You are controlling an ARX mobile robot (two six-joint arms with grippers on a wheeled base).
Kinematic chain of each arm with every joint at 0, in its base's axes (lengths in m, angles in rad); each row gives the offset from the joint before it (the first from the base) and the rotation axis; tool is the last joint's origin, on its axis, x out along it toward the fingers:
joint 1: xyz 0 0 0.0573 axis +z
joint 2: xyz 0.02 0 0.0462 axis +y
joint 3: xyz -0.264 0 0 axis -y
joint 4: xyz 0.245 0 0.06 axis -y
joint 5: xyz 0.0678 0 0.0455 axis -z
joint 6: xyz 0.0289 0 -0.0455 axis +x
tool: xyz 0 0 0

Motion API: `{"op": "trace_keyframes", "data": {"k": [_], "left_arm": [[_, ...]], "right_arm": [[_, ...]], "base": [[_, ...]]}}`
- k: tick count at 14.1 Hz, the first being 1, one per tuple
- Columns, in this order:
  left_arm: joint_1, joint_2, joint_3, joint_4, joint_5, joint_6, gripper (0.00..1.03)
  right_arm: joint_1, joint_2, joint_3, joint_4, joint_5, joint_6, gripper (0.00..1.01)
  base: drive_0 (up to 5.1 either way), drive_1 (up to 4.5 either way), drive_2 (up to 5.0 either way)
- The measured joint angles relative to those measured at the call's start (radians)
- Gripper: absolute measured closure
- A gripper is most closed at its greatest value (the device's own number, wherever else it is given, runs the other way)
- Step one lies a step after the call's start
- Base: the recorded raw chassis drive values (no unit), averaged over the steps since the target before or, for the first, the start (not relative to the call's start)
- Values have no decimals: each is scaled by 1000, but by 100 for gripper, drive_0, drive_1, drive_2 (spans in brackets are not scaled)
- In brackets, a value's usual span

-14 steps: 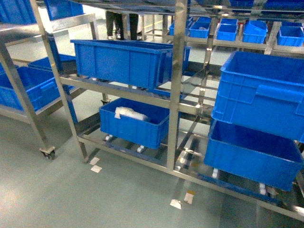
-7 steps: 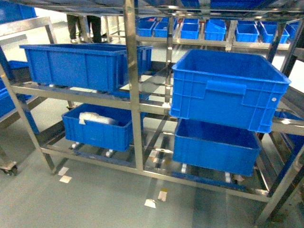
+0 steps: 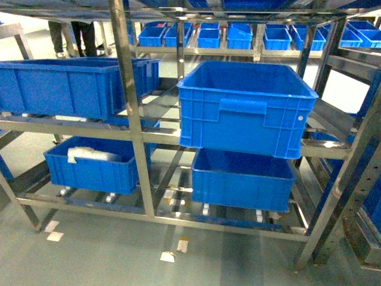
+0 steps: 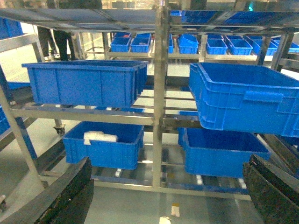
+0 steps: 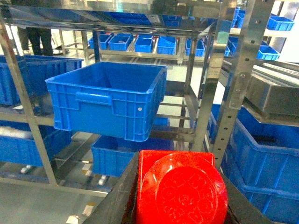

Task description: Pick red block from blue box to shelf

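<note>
Across head view, shelf (image 3: 134,143) slid left (crates too).

large bright blue crate (image 3: 244,110) on middle tier, another crate (image 3: 241,179) below it. left: long crate (image 3: 65,86) above, lower crate (image 3: 89,167) holding white bag (image 3: 89,155). paper scraps (image 3: 168,256) on floor.

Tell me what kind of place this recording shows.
Probably a warehouse or factory storeroom: stainless-steel shelf racks on a smooth grey floor, loaded with bright blue crates, and further rows of smaller blue bins behind.
</note>
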Motion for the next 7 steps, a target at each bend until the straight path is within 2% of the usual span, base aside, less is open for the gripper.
{"op": "trace_keyframes", "data": {"k": [7], "left_arm": [[0,0,0,2,-1,0,5]], "right_arm": [[1,0,0,-1,0,0,74]], "base": [[0,0,0]]}}
